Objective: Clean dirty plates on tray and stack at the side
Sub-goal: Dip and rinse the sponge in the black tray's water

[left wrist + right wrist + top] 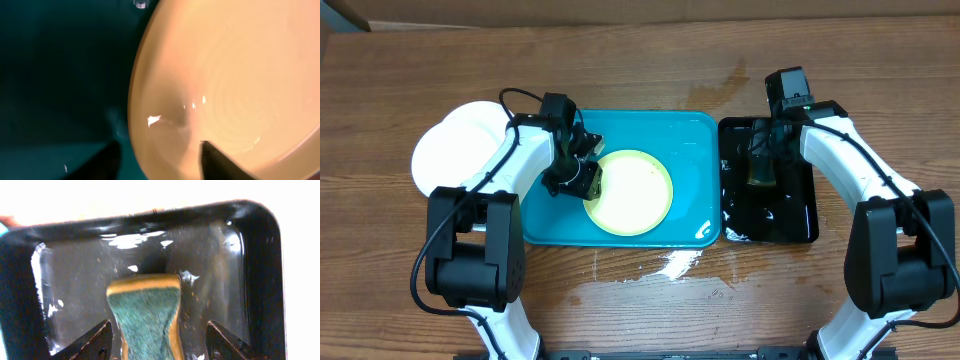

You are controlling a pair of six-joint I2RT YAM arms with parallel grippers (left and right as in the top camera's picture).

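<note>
A pale yellow-green plate [638, 192] lies flat on the turquoise tray [680, 135]. My left gripper [582, 180] is at the plate's left rim. In the left wrist view it [160, 161] is open and straddles that rim: one finger hangs over the plate [230, 75], the other over the tray [55, 75]. White plates [455, 152] lie stacked, slightly offset, on the table left of the tray. My right gripper [761, 150] hangs over the black tray [790, 225]. It [159, 341] is open around a green and yellow sponge [145, 315], with a gap on each side.
The black tray [260, 255] is wet and glossy and sits against the turquoise tray's right side. A puddle of water [675, 265] lies on the wooden table in front of the trays. A damp streak marks the wood behind them.
</note>
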